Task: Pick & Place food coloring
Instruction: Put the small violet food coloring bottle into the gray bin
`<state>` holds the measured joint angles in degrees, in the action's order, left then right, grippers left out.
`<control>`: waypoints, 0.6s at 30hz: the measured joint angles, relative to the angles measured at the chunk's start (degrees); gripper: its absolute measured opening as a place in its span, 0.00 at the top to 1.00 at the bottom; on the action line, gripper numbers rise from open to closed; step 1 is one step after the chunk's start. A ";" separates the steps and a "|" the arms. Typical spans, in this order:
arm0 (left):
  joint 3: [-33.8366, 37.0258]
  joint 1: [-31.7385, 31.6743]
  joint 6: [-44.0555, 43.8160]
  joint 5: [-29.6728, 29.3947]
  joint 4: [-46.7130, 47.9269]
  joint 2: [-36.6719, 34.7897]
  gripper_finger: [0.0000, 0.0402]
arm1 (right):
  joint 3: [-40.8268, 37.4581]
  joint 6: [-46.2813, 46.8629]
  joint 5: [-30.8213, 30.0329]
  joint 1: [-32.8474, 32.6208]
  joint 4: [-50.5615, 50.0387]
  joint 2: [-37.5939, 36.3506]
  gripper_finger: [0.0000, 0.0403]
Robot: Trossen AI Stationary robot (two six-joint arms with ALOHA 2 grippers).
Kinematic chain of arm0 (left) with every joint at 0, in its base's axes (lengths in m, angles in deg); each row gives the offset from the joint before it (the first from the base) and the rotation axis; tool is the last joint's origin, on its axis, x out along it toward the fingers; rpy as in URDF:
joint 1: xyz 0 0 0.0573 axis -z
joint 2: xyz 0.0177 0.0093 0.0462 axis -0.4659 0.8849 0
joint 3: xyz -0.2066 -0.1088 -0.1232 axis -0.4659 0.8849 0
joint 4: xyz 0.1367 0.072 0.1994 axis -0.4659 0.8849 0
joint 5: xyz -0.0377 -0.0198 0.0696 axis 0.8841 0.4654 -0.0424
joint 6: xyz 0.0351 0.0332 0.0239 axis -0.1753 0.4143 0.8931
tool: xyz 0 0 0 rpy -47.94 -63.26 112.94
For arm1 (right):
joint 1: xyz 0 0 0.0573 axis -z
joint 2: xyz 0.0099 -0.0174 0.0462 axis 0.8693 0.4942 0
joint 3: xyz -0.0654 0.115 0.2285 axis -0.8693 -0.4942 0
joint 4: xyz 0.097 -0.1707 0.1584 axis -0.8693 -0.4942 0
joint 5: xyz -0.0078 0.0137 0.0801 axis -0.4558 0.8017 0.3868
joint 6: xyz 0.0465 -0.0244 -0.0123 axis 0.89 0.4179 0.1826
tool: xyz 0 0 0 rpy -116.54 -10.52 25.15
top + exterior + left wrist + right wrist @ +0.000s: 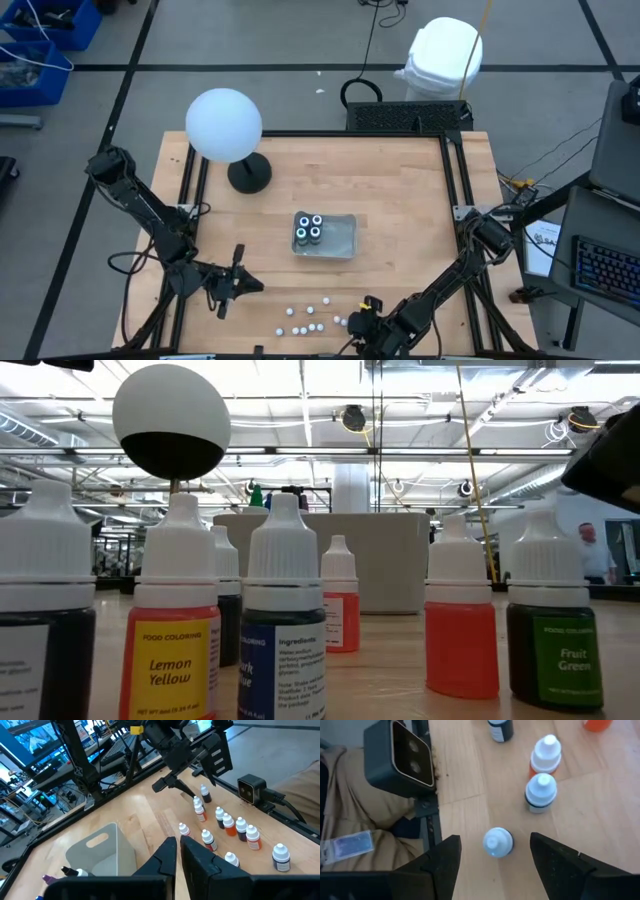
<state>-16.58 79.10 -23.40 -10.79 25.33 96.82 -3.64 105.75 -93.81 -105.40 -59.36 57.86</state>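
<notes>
The right arm reaches low along the table's near edge, its right gripper (495, 857) partly open, the two dark fingers (442, 862) straddling one small white-capped food-coloring bottle (497, 841) without touching it. The left arm bends over the near-left part of the wooden table (400, 190), its left gripper (177, 855) clenched on nothing, fingers nearly together.

The other white-capped bottles (305, 318) stand scattered near the front edge; in the low view their labels read "Lemon Yellow" (170, 665) and "Fruit Green" (555, 660). Four dark round jars (309, 229) sit in one end of a grey rectangular plastic tray (340, 240) mid-table.

A white globe lamp on a black base (225, 125) stands toward the far left. Bare wood lies open between tray and bottles.
</notes>
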 joint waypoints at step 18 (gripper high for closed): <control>0.00 0.00 0.00 0.00 -0.01 0.00 0.92 | 0.00 -0.96 -1.27 -0.07 0.27 0.00 0.78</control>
<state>-16.58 79.10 -23.40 -10.80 25.32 96.82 -3.64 104.79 -95.08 -105.46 -59.09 57.86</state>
